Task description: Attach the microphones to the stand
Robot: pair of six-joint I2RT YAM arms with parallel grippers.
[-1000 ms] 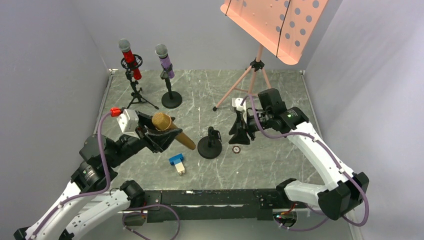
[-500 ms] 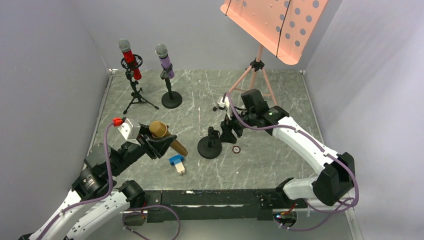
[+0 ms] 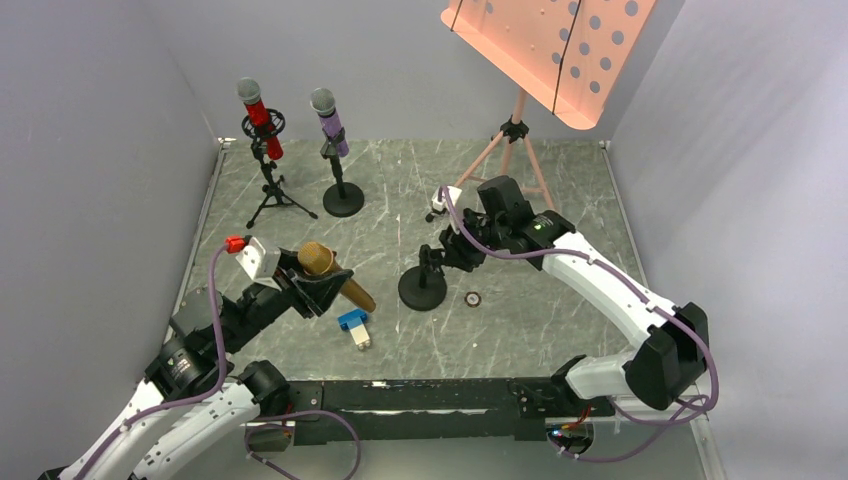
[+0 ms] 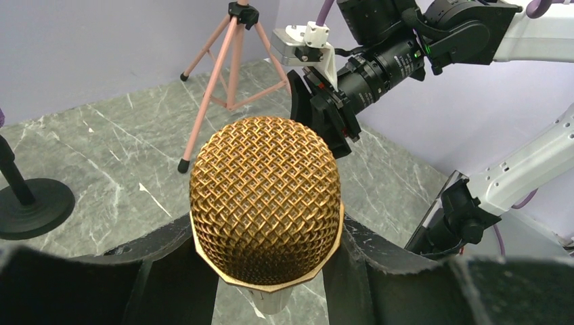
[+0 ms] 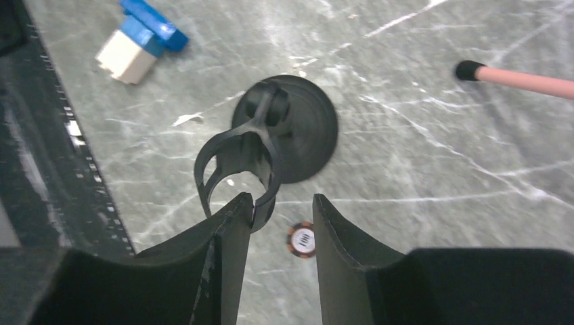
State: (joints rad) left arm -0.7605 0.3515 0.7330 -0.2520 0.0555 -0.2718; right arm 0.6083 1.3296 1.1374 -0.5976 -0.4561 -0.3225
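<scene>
The gold microphone (image 4: pixel 264 200), with a woven mesh head above a faceted collar, is pinched just below the head by my left claw (image 3: pixel 322 283). I hold it tilted above the counter (image 3: pixel 400 180), at the near left.

Within the last second I have drawn it back a little. My right claw (image 5: pixel 281 203) has meanwhile swung in from the right to the empty stand (image 3: pixel 423 285). Its fingers are spread, one tip against the stand's C-shaped clip (image 5: pixel 233 162). I judge this move prepares the clip to be steadied for the last insertion.

The stand is matt black, with a round domed base. At the far left, the glittery red microphone (image 3: pixel 258 115) sits in a tripod stand and the glittery purple microphone (image 3: pixel 328 120) in a disc-based one. The counter is grey veined stone, and a blue-and-white block (image 3: pixel 353 327) and a small ring (image 5: pixel 301 240) lie on it.
</scene>
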